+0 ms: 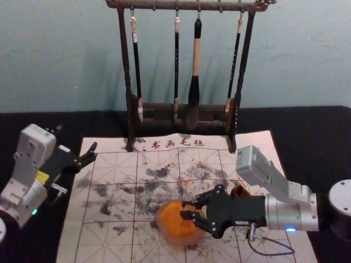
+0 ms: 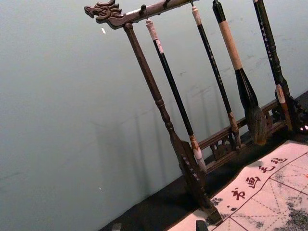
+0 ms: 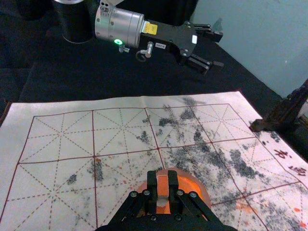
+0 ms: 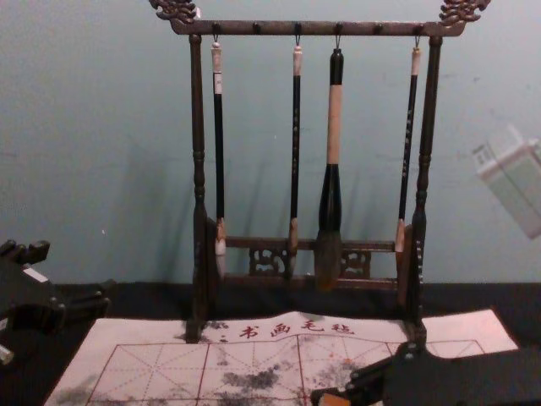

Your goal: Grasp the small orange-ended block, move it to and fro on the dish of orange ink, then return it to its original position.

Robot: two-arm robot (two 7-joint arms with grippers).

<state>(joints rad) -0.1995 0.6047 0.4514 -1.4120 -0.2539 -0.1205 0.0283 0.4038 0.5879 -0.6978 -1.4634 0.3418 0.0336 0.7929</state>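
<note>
Bench (image 1: 307, 134): it is covered with black cloth, and a pale mat (image 1: 109, 246) with red grid lines is laid on it.
Dish (image 1: 178, 240): it is placed on the mat, toward the near edge of the bench; orange ink (image 1: 171, 220) is held in it.
Right end effector (image 1: 184, 209): it is reached in from the right edge of the bench and is held over the dish; its fingers are narrow, closed on the block.
Block (image 3: 162, 185): it is gripped between these fingers, above the dish; an orange face and a pale part can be seen. Whether the ink is touched by it cannot be told.
Left end effector (image 1: 77, 141): it is parked at the left edge of the mat, with its fingers spread wide and nothing held.
Rack (image 4: 199, 127): it is stood at the far edge of the mat, toward the far edge of the bench; four brushes (image 4: 334, 127) are hung from it.
Brown object (image 1: 239, 191): it is partly hidden behind the right arm, toward the right edge of the mat.
</note>
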